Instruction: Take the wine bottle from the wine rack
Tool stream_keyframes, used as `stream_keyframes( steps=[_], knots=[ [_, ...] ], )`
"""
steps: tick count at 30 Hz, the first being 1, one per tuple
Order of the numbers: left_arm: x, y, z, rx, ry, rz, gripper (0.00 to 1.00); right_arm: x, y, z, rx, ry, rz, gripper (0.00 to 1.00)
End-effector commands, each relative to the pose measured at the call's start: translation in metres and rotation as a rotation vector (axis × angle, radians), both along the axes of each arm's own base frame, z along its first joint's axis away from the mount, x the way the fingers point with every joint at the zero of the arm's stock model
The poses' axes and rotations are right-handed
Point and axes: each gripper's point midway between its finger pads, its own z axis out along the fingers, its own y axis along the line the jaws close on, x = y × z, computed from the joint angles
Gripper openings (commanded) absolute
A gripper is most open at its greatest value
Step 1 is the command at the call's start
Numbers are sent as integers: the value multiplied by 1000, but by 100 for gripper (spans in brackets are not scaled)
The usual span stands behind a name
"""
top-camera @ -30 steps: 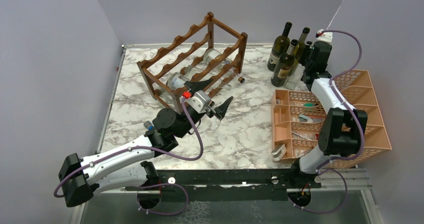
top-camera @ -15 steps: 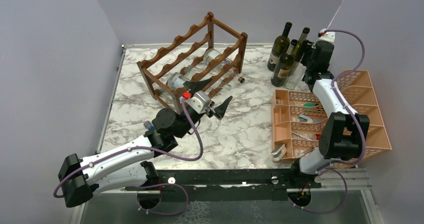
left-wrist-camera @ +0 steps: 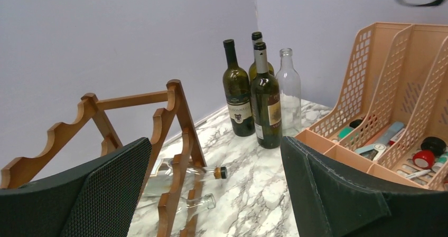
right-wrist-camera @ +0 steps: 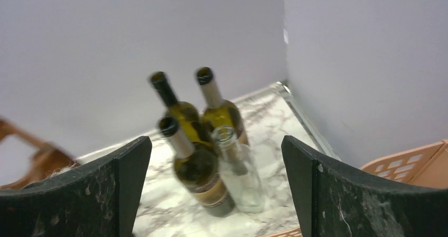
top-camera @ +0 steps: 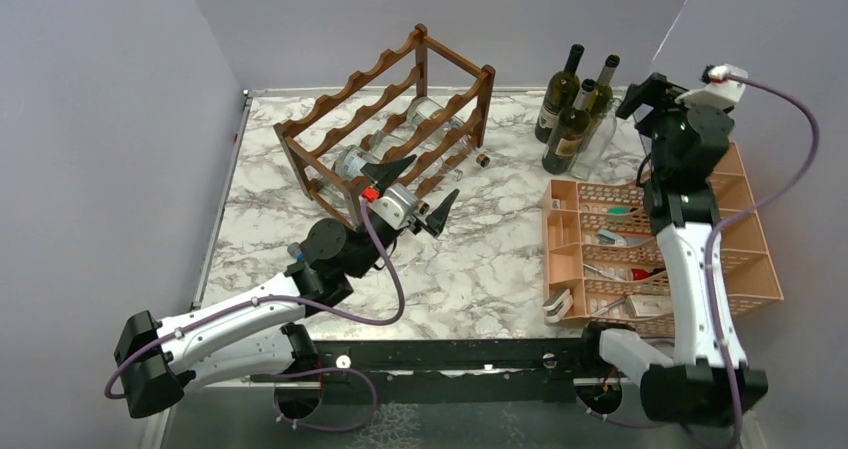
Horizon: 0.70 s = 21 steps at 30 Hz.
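The dark wooden wine rack [top-camera: 400, 89] stands at the back of the marble table, also seen in the left wrist view as the wine rack [left-wrist-camera: 171, 115]. Several clear wine bottles [top-camera: 355, 159] [top-camera: 432, 115] lie in its lower tier, their necks [left-wrist-camera: 208, 172] [left-wrist-camera: 198, 202] poking out toward the right. My left gripper [top-camera: 418, 189] [left-wrist-camera: 214, 142] hovers open just in front of the rack, holding nothing. My right gripper [top-camera: 640, 97] [right-wrist-camera: 215, 142] is raised and open above a standing clear bottle [right-wrist-camera: 240, 176] [top-camera: 598, 139], apart from it.
Three dark green bottles [top-camera: 568, 134] [left-wrist-camera: 267, 107] stand upright beside the clear one at the back right. An orange plastic tray organiser [top-camera: 745, 234] [left-wrist-camera: 407, 63] with small items fills the right side, under my right arm. Walls close off the back and sides.
My right gripper has opened, lifted and drawn back from the cluster of standing bottles. My left gripper has edged slightly toward the rack, still open.
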Motion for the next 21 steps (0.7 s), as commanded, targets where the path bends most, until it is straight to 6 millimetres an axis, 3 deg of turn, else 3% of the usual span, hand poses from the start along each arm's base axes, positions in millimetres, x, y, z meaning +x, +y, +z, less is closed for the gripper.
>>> stream_keyframes(
  steps=[1,3,6,9,14,21],
  knots=[
    [2,12,7,-7,-30,52,99,-38,49,13,38,-76,246,96],
    [2,14,7,-2,-37,58,99,-50,69,11,69,-79,346,99],
    [4,19,10,-1,-47,86,99,-59,105,-12,150,-6,531,100],
    [5,28,16,4,-72,123,99,-69,148,-43,218,86,719,100],
    [11,46,21,20,-98,204,99,-87,215,-96,209,230,881,100],
    [24,57,16,25,-84,261,99,-124,293,-179,221,421,1058,100]
  ],
)
